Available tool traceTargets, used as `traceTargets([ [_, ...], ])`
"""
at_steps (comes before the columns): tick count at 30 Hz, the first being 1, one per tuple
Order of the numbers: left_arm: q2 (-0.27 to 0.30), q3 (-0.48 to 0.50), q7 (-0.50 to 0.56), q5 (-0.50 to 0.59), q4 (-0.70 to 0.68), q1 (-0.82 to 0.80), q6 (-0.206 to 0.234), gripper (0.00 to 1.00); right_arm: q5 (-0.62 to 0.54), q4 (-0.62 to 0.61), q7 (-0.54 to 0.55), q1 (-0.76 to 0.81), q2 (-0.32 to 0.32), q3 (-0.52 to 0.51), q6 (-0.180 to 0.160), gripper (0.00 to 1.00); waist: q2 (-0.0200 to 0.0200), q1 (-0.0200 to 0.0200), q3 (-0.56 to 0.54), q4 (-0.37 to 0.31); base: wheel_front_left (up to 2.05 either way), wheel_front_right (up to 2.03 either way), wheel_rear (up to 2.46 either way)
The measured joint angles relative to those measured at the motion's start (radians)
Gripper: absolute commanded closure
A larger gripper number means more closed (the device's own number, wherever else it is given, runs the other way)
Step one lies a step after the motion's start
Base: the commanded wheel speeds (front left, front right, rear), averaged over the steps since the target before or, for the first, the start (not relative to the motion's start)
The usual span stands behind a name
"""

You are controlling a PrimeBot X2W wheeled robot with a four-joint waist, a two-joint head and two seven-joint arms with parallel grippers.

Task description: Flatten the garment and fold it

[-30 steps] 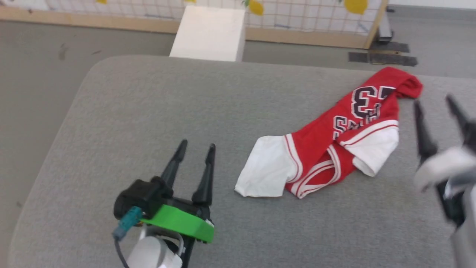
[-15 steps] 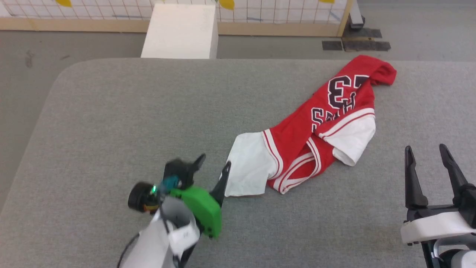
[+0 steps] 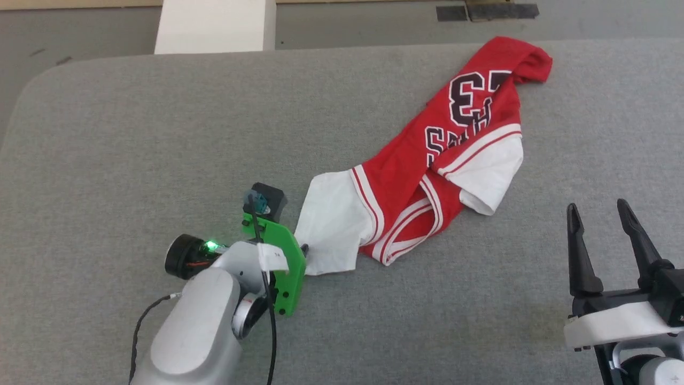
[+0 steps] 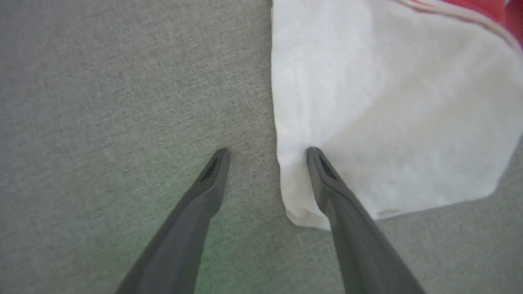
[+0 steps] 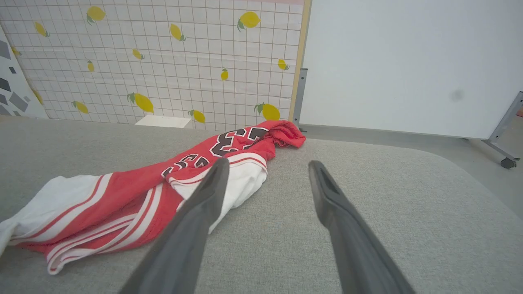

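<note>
Red jersey lies crumpled in a long diagonal heap on the grey woven table. It's soft knit, with white sleeves, striped trim and a black 3 showing. The left arm bends over, wrist turned down, and the left gripper is spread wide, straddling the near sleeve's stitched edge. The right gripper is spread too, its 2 fingers level above the bare table, well apart from the jersey.

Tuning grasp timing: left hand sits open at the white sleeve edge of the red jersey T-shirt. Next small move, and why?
Probably lower the left hand and close on the white sleeve hem. Its open jaws straddle that edge, one finger over the grey fabric tabletop, the other over the sleeve; gripping there would let it pull the crumpled red jersey T-shirt flat.
</note>
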Motion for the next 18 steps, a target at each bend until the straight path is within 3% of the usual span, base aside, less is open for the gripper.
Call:
traceTargets([
  [1,-0.003,0.003,0.018,-0.013,0.0,-0.001,0.0,0.0,0.0,-0.002,0.0,0.0,0.0,0.001,0.0,0.0,0.0,0.0,0.007,-0.004,0.0,0.0,0.0],
  [2,-0.005,0.008,0.04,-0.03,0.001,-0.001,0.0,0.14,0.003,-0.002,0.0,0.0,0.0,0.0,0.0,0.0,0.0,0.0,0.013,-0.008,0.0,0.0,0.0],
  [4,-0.005,0.016,0.058,-0.049,-0.011,-0.001,-0.001,0.93,0.011,-0.002,0.007,0.0,0.0,-0.002,0.0,0.0,0.0,0.0,0.023,-0.012,0.0,0.0,0.0],
  [5,-0.004,0.022,0.055,-0.062,-0.017,-0.001,-0.002,1.0,0.011,-0.001,0.009,0.0,0.0,-0.006,0.0,0.0,0.0,0.0,0.028,-0.013,0.0,0.0,0.0],
  [10,-0.005,0.055,-0.055,-0.067,-0.036,0.007,0.019,1.0,0.015,0.009,0.019,0.0,0.001,-0.028,0.0,0.0,0.0,0.0,0.034,0.001,0.0,0.0,0.0],
  [18,0.003,0.203,-0.351,-0.053,-0.063,0.017,0.169,1.0,0.01,0.057,0.106,0.001,0.001,-0.039,0.0,0.0,0.0,0.0,0.007,0.043,0.0,0.0,0.0],
])
